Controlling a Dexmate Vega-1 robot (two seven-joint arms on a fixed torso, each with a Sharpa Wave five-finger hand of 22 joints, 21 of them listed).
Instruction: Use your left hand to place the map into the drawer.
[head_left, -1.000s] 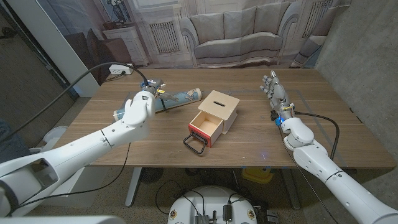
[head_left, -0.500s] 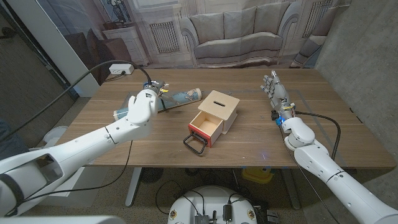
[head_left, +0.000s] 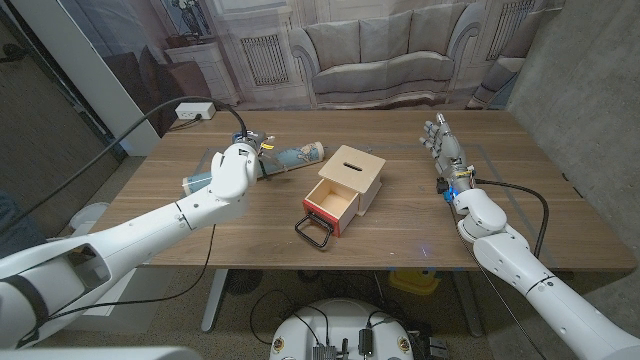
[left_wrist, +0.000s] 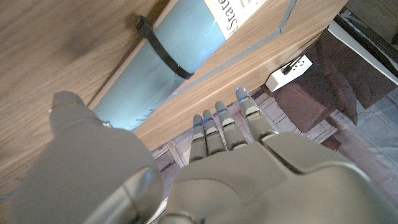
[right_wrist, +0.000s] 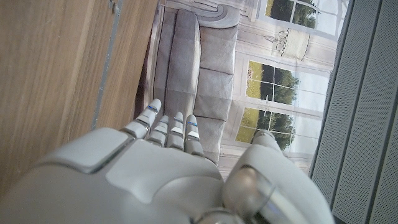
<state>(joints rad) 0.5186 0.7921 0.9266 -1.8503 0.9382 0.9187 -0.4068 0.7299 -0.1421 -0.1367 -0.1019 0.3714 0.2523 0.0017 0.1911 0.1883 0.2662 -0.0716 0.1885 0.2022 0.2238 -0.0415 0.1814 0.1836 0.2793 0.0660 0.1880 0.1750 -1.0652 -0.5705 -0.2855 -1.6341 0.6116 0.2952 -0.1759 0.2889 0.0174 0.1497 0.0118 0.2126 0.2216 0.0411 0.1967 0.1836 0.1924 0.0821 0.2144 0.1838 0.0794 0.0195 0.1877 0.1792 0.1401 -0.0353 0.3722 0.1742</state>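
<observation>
Soft, even light is falling across the table (head_left: 250, 215) — shadows staying faint, wrist views blurring close up.

The map (head_left: 262, 161) lies near the tabletop's (head_left: 400, 220) left rear edge; the drawer (head_left: 340, 190) sits mid-table, to its right; the right hand (head_left: 442, 150) near the right edge.

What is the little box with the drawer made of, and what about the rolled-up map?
The box looks like pale, unpainted wood: matte and light tan. Its open drawer has a red front edge and a dark loop handle, perhaps metal. The map looks like smooth blue-grey paper with printed lettering, bound by a black band.
</observation>
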